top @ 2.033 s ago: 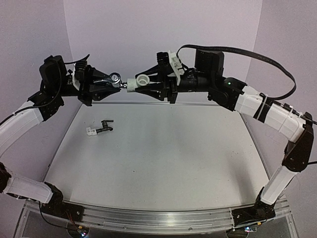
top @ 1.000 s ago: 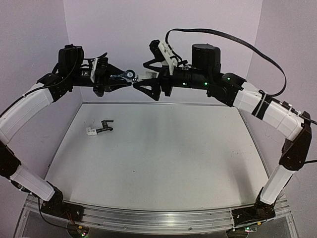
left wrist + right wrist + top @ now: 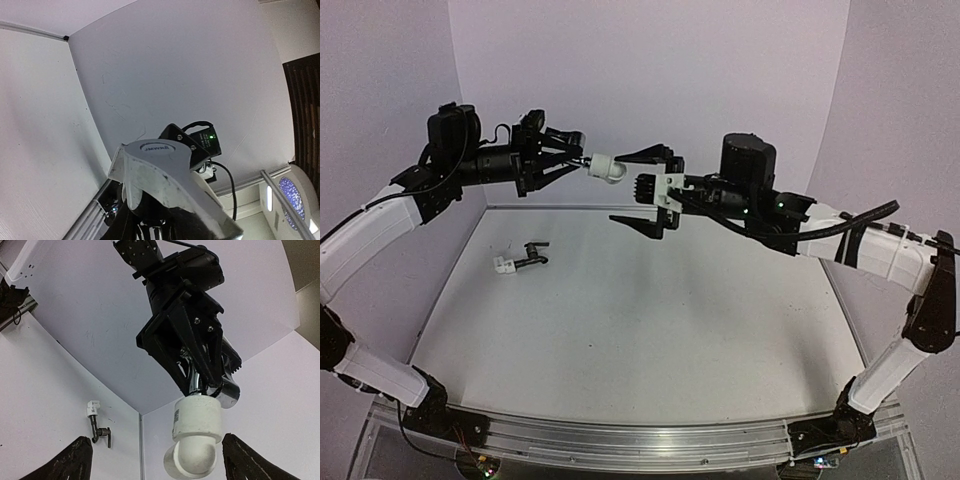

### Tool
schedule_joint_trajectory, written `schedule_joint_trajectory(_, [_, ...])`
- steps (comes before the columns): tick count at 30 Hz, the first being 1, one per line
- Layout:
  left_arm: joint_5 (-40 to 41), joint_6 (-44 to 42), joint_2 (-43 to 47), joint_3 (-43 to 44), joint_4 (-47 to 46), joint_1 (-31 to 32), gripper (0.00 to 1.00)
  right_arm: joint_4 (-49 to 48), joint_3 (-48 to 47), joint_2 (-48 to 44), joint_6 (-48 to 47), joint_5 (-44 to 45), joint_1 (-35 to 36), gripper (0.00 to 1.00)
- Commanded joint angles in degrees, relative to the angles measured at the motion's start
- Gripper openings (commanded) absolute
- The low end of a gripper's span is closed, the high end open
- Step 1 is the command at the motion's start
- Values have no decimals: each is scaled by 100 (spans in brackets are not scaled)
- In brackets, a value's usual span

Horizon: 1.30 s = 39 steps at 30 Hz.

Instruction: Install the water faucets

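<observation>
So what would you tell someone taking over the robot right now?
Left gripper: jaws shut on the silver tap, held in the air, white fitting on its end.
Right gripper: jaws wide open, not touching that fitting.
Dark tap: lying on the table, far left, joined to a second fitting.
Not done yet: both taps have fittings on, but the silver one's is still being screwed on. Left: finish screwing, check tightness, which I cannot tell, and put the silver one down.

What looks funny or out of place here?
Nothing looks broken or spilled. The one odd bit: the dark faucet lies on its side on the table, alone, while the left gripper holds the silver faucet up in the air.
</observation>
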State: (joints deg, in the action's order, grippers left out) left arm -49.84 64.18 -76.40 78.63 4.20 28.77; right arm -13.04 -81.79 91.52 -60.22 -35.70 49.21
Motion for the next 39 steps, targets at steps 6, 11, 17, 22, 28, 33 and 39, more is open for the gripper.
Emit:
schedule_joint_trajectory(6, [-243, 553, 581, -163, -621, -14, 0, -772, -829, 652, 913, -158, 21, 77])
schedule_joint_trajectory(11, [-327, 543, 549, -82, -649, -3, 0, -779, -1067, 797, 1157, -207, 19, 68])
schedule_joint_trajectory(17, [-381, 496, 530, -116, -657, 14, 0, -752, -1261, 885, 1534, -446, 19, 50])
schedule_joint_trajectory(22, [-370, 306, 520, -52, -657, 14, 0, -717, -1290, 860, 1894, -446, 22, 24])
schedule_joint_trajectory(28, [-186, -554, 525, 30, -656, 34, 0, -544, -1429, 791, 2940, -655, 20, 0])
schedule_joint_trajectory(33, [-383, -2433, 558, 202, -656, 58, 0, -281, -1792, 853, 4391, -836, 20, 0])
schedule_joint_trajectory(39, [-851, -5343, 621, 131, -693, 196, 0, -176, -2082, 873, 5975, -1062, 24, 0])
